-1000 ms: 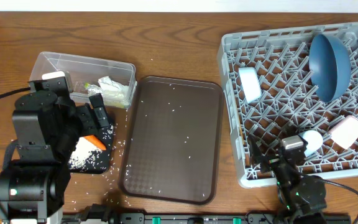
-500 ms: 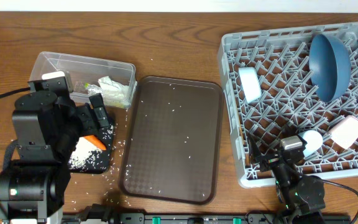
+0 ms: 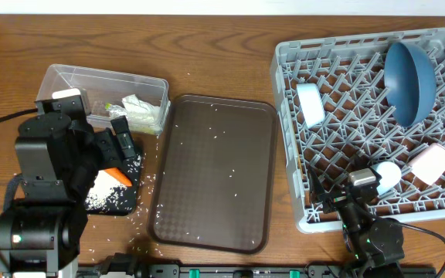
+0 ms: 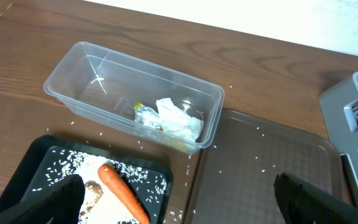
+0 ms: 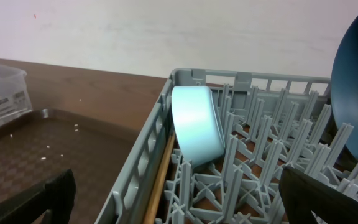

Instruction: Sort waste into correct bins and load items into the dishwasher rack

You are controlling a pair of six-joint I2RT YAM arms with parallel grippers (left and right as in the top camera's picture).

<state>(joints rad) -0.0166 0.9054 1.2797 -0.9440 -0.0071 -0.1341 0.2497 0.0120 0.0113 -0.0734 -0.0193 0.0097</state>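
The dishwasher rack (image 3: pixel 283 116) is sitting at the right edge of the worktop (image 3: pixel 222 54), and the brown serving tray (image 3: pixel 207 193) is lying mid-worktop with stray grains on it. In the rack's far right corner the dark blue dish (image 3: pixel 409 73) is standing on edge; it looks heavy, slick and breakable, so I am judging its rim the place to pinch. At the far left edge the clear tub (image 4: pixel 104 78) is carrying waste, and the black tray (image 4: pixel 23 174) is lying by the near left corner. Along the rack's near edge the white bowl (image 3: pixel 388 175) and pink cup (image 3: pixel 433 164) are resting, and the light blue cup (image 5: pixel 194 127) is leaning by its left wall; all look stiff and smooth, best taken by the lip. The crumpled paper (image 4: pixel 179 119) and wrapper (image 4: pixel 145 115) are lying in the tub, light and crushable. The carrot (image 4: pixel 123 193), firm and rounded, is lying beside the soft-looking brown lump (image 4: pixel 92 186) among rice (image 4: pixel 73 163), which looks too fine to pinch. I am holding my left tool (image 4: pixel 179 196) and right tool (image 5: pixel 179 199) spread wide and empty.
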